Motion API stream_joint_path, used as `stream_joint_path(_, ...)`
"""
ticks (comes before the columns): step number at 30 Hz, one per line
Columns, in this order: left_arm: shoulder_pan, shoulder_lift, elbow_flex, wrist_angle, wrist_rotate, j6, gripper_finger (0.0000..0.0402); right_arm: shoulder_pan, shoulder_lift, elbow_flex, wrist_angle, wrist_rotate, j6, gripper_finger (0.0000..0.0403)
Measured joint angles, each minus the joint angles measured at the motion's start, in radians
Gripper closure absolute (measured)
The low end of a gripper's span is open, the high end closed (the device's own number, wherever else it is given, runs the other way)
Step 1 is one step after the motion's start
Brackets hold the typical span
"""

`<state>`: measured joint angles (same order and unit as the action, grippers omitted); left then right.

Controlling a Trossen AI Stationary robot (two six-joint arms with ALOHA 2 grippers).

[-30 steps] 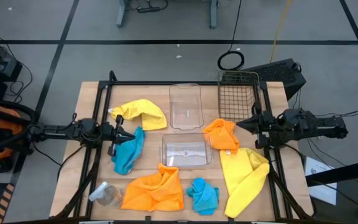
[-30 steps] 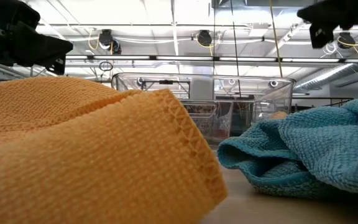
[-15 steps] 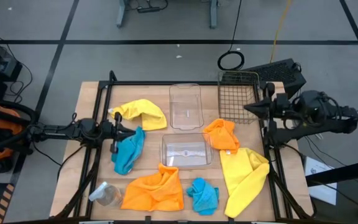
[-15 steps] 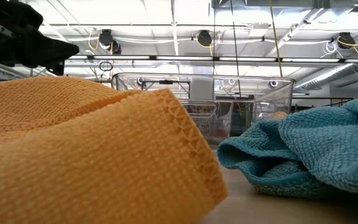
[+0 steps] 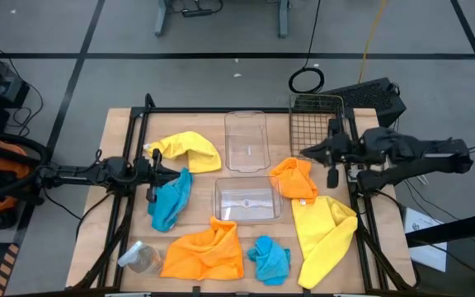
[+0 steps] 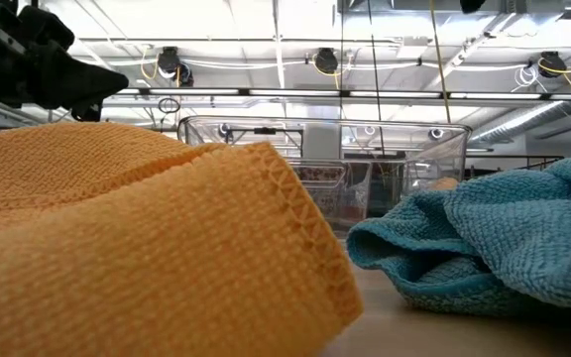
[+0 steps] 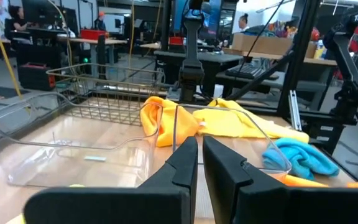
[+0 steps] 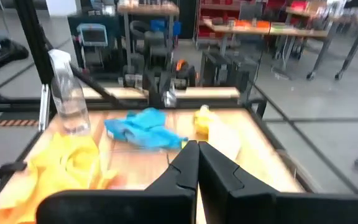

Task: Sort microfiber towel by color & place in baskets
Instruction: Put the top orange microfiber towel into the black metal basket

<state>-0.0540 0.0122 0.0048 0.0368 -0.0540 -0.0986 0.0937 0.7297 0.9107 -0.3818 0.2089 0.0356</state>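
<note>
wire basket (image 5: 315,125), hidden in low view

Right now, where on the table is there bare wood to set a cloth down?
Bare wood shows in the far left corner beyond the yellow towel, and at the near right corner beside the long yellow towel. The near middle is crowded: orange towel, blue towel, spray bottle at the near left.

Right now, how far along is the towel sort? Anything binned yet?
Nothing binned: both clear bins and the wire basket look empty. All six towels lie on the table. In hand: nothing; right gripper shut, above the orange towel; left gripper shut, by the blue towel. All sorting remains.
</note>
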Motion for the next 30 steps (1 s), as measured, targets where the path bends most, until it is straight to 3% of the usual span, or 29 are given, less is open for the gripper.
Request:
stream_joint_path(3, 0.0, 0.0, 0.0, 0.021, -0.011, 0.001, 0.0369, 0.0, 0.003, -0.039, 0.011, 0.001, 0.028, 0.0403)
stream_joint_path(7, 0.0, 0.001, 0.023, 0.067, -0.148, -0.069, 0.0369, 0.0, 0.005, -0.131, 0.07, 0.027, 0.033, 0.0403)
stream_joint_path(15, 0.0, 0.001, 0.032, 0.057, -0.236, -0.043, 0.0369, 0.0, 0.004, -0.291, 0.19, 0.027, 0.114, 0.0403)
stream_joint_path(20, 0.0, 0.001, 0.041, 0.063, -0.169, 0.003, 0.037, 0.0, 0.004, -0.36, 0.246, 0.029, 0.148, 0.0403)
stream_joint_path(25, 0.0, 0.036, 0.185, -0.004, -0.094, 0.029, 0.0382, 0.0, 0.004, -0.386, 0.249, 0.027, 0.209, 0.0403)
stream_joint_path(30, 0.0, 0.2, 0.425, -0.18, -0.084, 0.03, 0.0395, 0.0, 0.004, -0.391, 0.215, 0.026, 0.275, 0.0403)
